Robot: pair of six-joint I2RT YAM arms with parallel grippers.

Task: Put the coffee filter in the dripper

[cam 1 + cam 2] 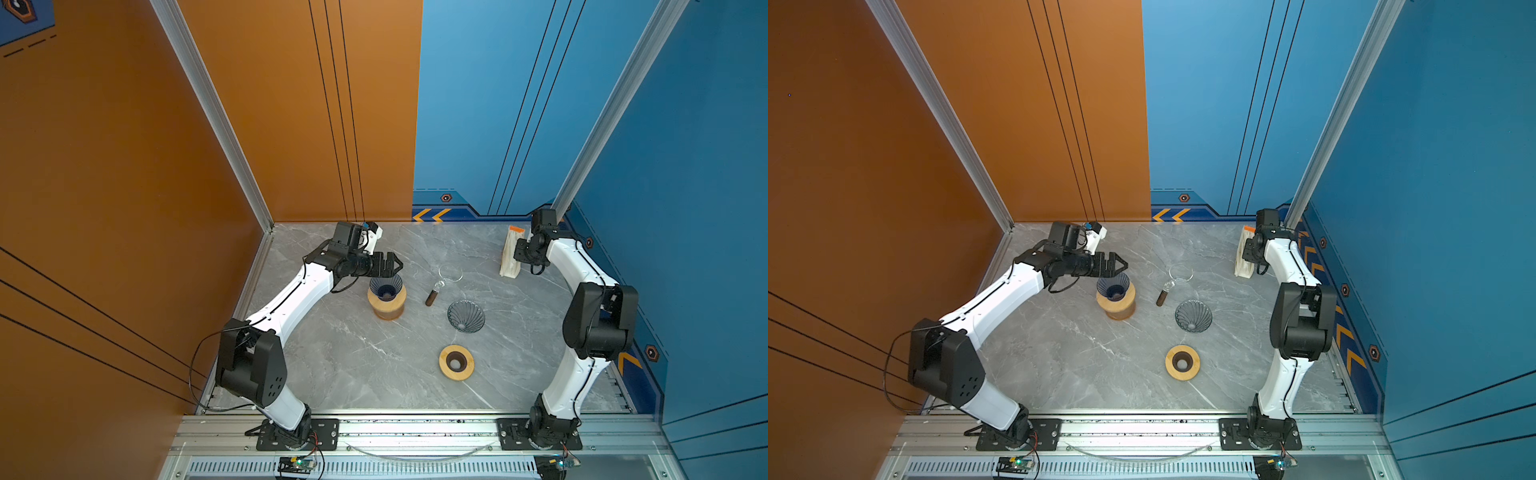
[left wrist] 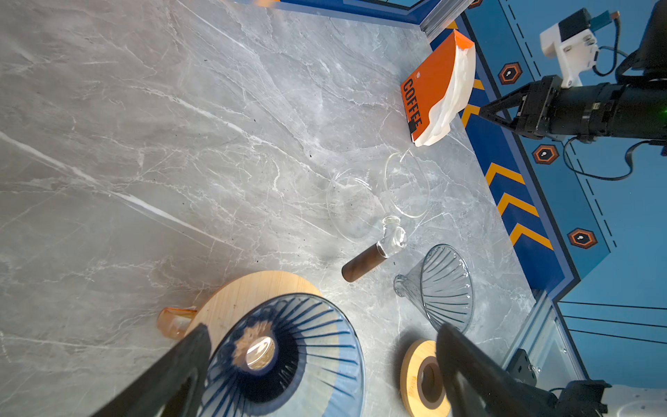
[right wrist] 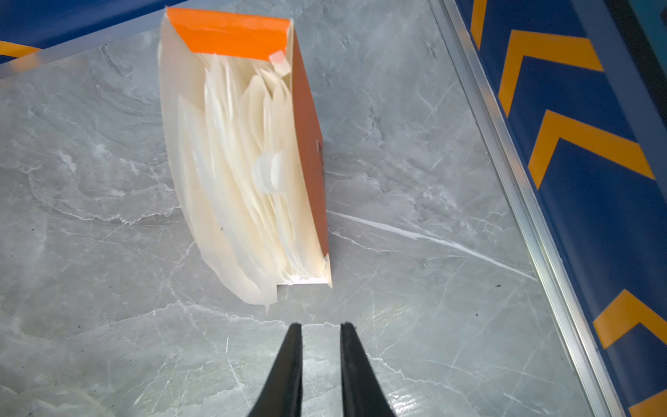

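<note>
The coffee filters (image 3: 238,173) stand packed in an open orange cardboard box (image 3: 306,151), at about 2 o'clock on the grey marble-look table (image 1: 340,353) in both top views. They are thin cream paper, fanned out and a little curled at the free edges. I judge that one sheet is almost weightless, soft and easy to crease. It will likely cling to its neighbours, so two may come out together. The best hold looks like a pinch on the loose edge of the outermost sheet, where it bulges out of the box. The box itself is light and could slide or tip when pulled.

The right gripper (image 3: 321,326) is at 3 o'clock of the box, just beside it, with its fingertips short of the paper. Its jaws leave only a narrow slit and hold nothing.

The dripper (image 1: 386,286) is at about 11 o'clock of the table middle. It is a blue see-through cone with fine ribs, smooth and hard, seated in a round pale wooden collar (image 1: 388,309). No filter is in it. The left gripper (image 1: 394,264) hovers at its 12 o'clock rim, jaws spread wide and empty. A second ribbed cone (image 1: 466,316) stands upright at 3 o'clock.
</note>
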